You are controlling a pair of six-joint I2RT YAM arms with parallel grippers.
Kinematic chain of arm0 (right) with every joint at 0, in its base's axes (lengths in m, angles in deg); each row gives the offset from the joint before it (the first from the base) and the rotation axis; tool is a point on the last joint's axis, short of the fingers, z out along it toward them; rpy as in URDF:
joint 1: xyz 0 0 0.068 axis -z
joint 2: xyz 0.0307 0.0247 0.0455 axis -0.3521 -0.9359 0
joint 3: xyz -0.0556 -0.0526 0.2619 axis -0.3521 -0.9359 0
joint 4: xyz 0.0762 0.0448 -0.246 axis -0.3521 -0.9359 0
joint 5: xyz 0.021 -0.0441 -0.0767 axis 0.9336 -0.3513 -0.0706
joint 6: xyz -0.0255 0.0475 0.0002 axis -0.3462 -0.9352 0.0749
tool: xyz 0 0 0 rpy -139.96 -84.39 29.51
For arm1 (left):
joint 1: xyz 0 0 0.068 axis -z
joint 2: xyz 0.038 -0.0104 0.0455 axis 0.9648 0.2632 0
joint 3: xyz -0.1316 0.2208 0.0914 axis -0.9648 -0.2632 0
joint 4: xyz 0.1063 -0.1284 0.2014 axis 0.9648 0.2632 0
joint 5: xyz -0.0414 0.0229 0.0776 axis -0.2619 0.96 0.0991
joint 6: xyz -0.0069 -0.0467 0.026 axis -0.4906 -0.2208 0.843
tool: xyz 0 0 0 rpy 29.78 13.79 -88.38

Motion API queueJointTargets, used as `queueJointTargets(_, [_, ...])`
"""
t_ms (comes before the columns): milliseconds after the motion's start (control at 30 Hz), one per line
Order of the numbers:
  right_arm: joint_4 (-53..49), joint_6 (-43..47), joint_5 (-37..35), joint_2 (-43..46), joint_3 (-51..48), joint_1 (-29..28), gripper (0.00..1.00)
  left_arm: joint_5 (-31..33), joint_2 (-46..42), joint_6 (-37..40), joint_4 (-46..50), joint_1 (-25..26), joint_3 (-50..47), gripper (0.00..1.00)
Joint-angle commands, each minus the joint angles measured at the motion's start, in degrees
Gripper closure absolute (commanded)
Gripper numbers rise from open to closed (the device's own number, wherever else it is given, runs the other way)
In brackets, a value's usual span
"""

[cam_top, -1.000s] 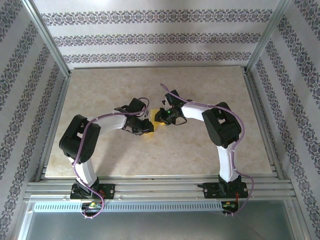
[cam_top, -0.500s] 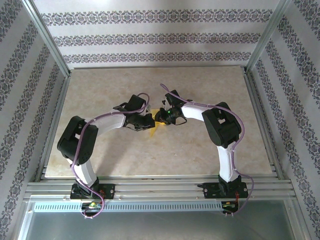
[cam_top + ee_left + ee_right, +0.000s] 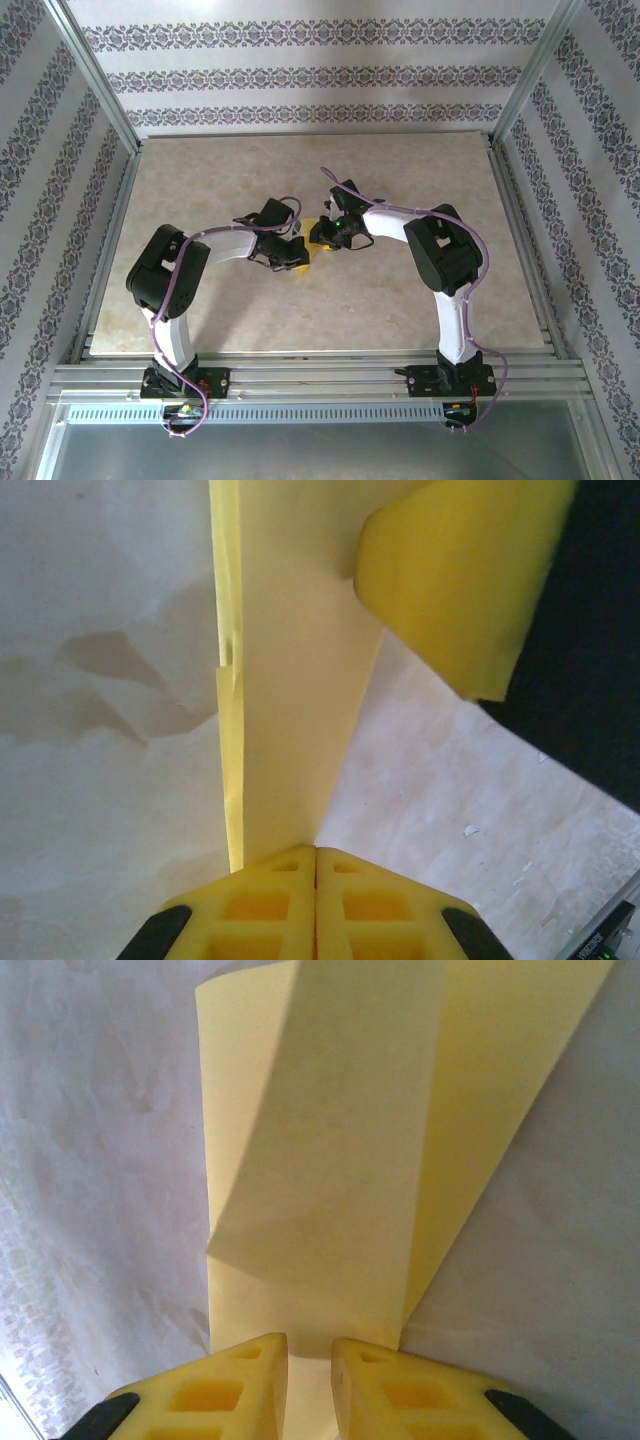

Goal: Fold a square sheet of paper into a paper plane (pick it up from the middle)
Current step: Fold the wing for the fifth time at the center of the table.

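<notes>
While pinched, paper (image 3: 330,1190) between both grippers.

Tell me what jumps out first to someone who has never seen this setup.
The yellow paper at the middle of the table, where the two arms meet. The left gripper is shut on its folded edge, and the right gripper holds its yellow fingers apart over the other end. Patterned wallpaper frames the marbled tabletop.
</notes>
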Motion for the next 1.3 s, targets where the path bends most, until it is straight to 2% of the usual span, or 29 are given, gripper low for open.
queueJointTargets(0, [-4.4, -0.1, -3.9, -4.5, -1.0, -0.6, 0.74, -1.0, 1.3, -1.0, -1.0, 1.0, -1.1, 0.92])
queueJointTargets(300, [-4.5, -0.4, -3.9, -4.5, -1.0, -0.6, 0.75, -0.9, 0.9, -1.2, -0.3, 1.9, -1.1, 0.91])
queueJointTargets(733, [-3.7, -1.4, -3.8, -4.2, -1.4, -0.6, 0.76, 3.2, 2.1, 0.2, 4.8, 4.3, 1.7, 0.91])
queueJointTargets(1267, [-3.3, -2.2, -3.7, -4.5, -1.7, -0.4, 0.77, 4.7, -0.2, -2.4, 4.2, 6.6, -2.4, 0.91])
